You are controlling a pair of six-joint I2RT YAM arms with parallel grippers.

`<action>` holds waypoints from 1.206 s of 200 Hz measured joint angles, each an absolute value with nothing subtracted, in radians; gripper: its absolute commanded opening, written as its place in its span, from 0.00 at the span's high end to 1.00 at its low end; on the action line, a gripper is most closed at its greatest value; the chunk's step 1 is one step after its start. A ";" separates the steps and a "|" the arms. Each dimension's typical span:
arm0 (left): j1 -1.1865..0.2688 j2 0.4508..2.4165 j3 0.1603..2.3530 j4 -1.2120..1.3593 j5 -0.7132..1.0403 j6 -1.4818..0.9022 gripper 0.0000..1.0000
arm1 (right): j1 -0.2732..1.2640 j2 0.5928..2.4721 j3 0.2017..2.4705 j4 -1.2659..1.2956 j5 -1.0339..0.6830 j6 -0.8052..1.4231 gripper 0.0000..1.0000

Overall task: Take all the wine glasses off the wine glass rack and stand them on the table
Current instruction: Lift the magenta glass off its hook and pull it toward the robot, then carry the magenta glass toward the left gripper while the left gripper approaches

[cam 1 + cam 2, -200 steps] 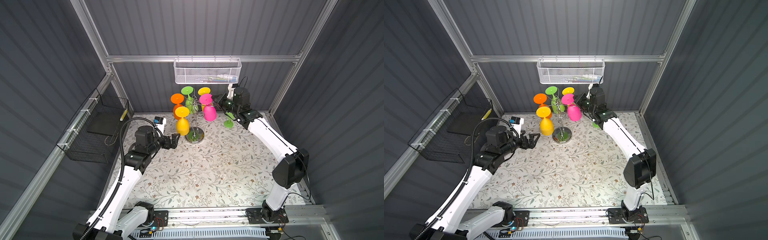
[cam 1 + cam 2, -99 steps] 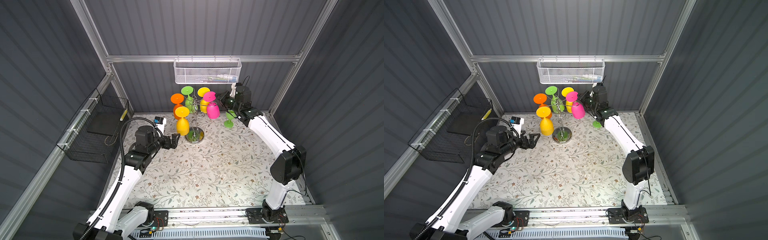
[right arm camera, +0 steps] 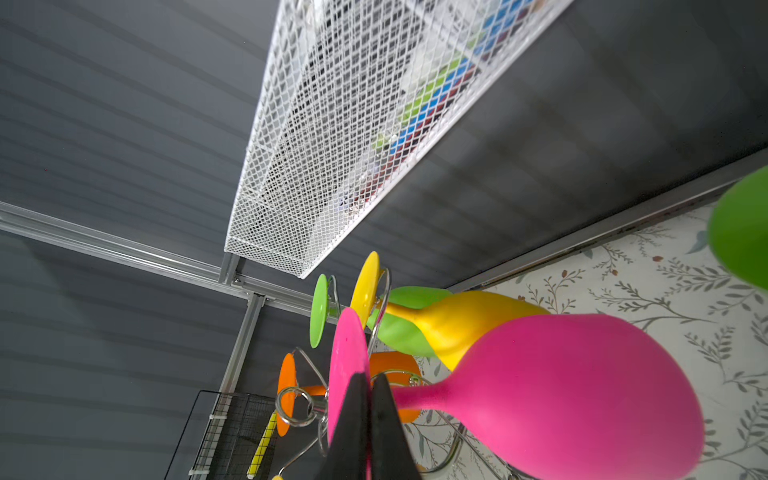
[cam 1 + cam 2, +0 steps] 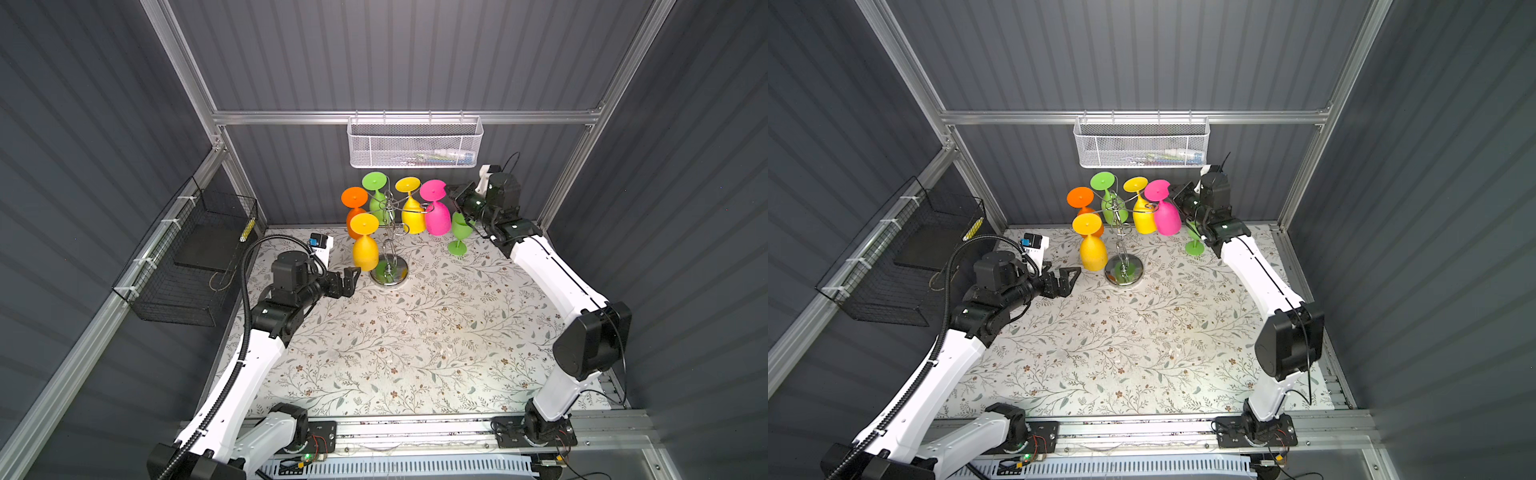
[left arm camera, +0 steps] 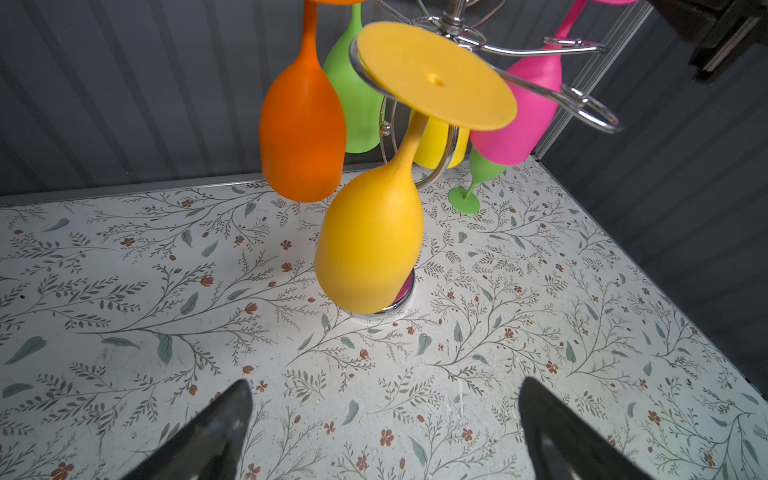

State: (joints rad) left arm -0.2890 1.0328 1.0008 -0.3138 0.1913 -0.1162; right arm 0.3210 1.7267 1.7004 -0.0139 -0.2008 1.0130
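**Pink glass pinched at the rack's outer edge**

My right gripper (image 3: pixel 370 384) is clamped flat on the foot of the pink wine glass (image 4: pixel 437 218), whose stem sits at the outer tip of a wine glass rack (image 4: pixel 390 272) arm. A green wine glass (image 4: pixel 459 232) stands just beside its bowl. My left gripper (image 5: pixel 384 382) hangs spread wide near the rack base. The floral tabletop (image 4: pixel 415 340) in front lies open.
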 measured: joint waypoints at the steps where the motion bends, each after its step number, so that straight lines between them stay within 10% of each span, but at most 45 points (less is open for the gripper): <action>1: -0.289 1.033 1.001 -0.314 0.191 -0.116 0.00 | 0.321 1.727 1.700 -0.014 -0.201 1.013 1.00; 143: -0.289 1.039 1.001 -0.321 0.146 -0.130 0.00 | 0.293 1.229 1.278 -0.078 -0.216 0.860 1.00; 241: -0.289 1.096 1.042 -0.376 0.131 -0.300 0.00 | 0.662 0.970 0.833 -0.089 -0.017 0.550 1.00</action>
